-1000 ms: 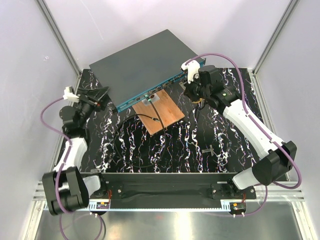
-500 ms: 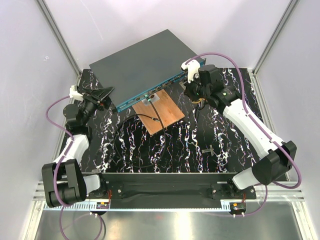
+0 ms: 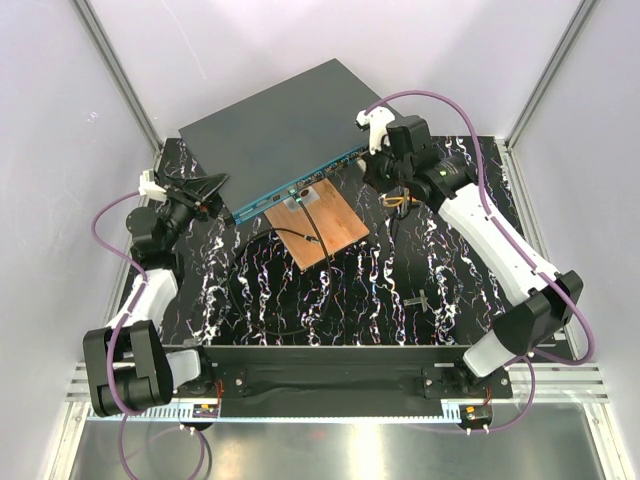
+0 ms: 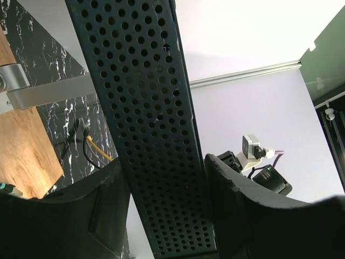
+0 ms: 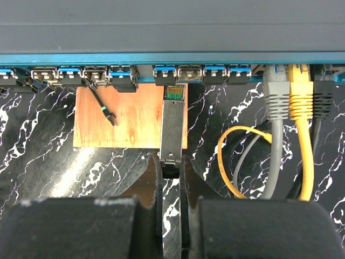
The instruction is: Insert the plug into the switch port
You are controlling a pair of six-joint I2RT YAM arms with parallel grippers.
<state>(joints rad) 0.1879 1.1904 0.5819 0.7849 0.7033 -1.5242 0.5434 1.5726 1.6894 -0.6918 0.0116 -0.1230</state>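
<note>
The step in hand looks like the final approach. In the right wrist view, the right gripper [image 5: 171, 167] at lower centre is clamped on the tail of the plug [image 5: 174, 127], a slim metal transceiver module. The plug lies over the copper-brown board [image 5: 124, 116], its green nose at the mouth of the port row [image 5: 164, 73] under the switch's [image 5: 161, 27] teal face, which runs across the top of the frame. It does not look seated.

In the left wrist view, the left gripper [image 4: 167, 183] is closed on the switch's perforated side wall, bracing it.

The next move probably calls for a slight sideways correction to centre the nose on one port, then a straight, level push.
</note>
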